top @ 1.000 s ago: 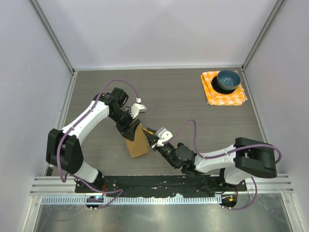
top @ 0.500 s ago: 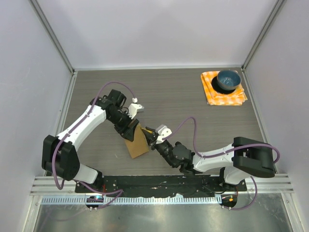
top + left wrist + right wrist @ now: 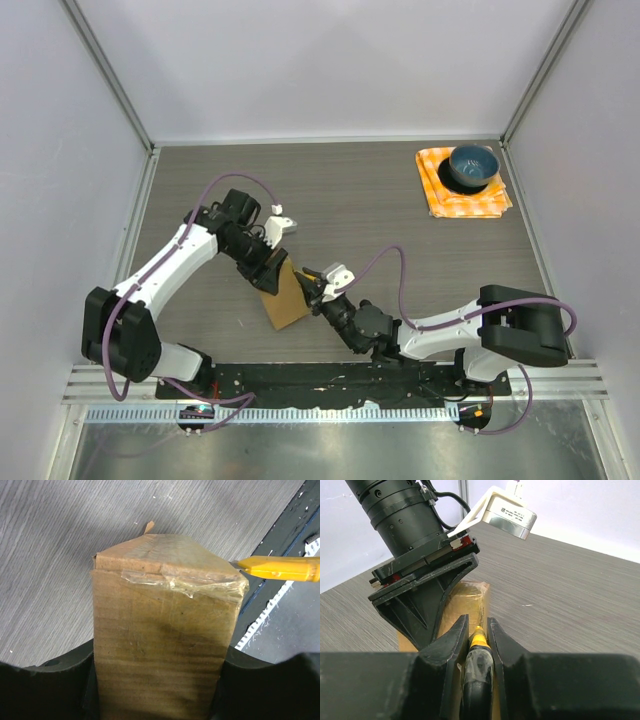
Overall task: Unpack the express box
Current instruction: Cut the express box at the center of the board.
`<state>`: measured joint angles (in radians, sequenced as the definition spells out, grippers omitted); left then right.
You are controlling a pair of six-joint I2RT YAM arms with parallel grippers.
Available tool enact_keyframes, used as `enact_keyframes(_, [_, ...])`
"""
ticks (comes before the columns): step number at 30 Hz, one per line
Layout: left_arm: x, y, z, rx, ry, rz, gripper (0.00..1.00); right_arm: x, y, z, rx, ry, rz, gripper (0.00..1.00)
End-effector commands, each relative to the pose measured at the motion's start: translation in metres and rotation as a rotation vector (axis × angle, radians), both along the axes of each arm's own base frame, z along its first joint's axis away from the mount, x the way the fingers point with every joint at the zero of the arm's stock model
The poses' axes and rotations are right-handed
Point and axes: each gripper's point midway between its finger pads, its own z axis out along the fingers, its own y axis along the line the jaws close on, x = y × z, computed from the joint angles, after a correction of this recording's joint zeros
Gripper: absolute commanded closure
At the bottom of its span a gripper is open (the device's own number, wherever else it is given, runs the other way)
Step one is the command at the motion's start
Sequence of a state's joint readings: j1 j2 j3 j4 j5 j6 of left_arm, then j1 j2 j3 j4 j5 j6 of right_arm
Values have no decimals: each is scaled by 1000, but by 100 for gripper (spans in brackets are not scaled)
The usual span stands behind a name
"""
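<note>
The express box (image 3: 284,297) is held up in the left gripper between the two arms. The left gripper (image 3: 267,270) is clamped across its width, one jaw pressed to each long side, so the taped end points away from the wrist. The right gripper (image 3: 316,289) comes in from the box's right. Its fingers are closed on a yellow-tipped cutter (image 3: 280,568), and the tip meets the right corner of the box's end, where clear tape (image 3: 200,582) crosses the seam between the flaps. The step in hand appears to be slitting that tape. To do it well, the blade should enter shallow, just under the tape line, and run along the seam toward the box's far corner rather than digging into the cardboard or whatever is inside. The left grip should stay firm so the box cannot twist away from the push, and the stroke should end short of the left jaw. A blue bowl (image 3: 472,166) on an orange checked cloth (image 3: 445,197) sits well away from the box, toward the far right, and plays no part here.
</note>
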<state>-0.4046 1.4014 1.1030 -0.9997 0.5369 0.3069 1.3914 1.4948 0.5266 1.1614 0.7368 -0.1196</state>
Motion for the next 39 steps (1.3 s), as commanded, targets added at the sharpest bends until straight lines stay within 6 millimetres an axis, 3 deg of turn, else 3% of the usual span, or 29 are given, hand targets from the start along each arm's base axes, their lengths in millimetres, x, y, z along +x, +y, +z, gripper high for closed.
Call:
enact_keyframes(1, [15, -11, 13, -66, -89, 16, 80, -12, -6, -55, -151, 73, 18, 99])
enact_keyframes(23, [22, -10, 11, -49, -102, 34, 81, -29, -25, -70, -220, 120, 28, 99])
enact_keyframes(29, [23, -11, 14, -53, -107, 34, 82, -28, -19, -71, -232, 121, 29, 99])
enact_keyframes(39, [24, -10, 15, -47, -118, 42, 82, -43, -19, -93, -257, 186, 50, 99])
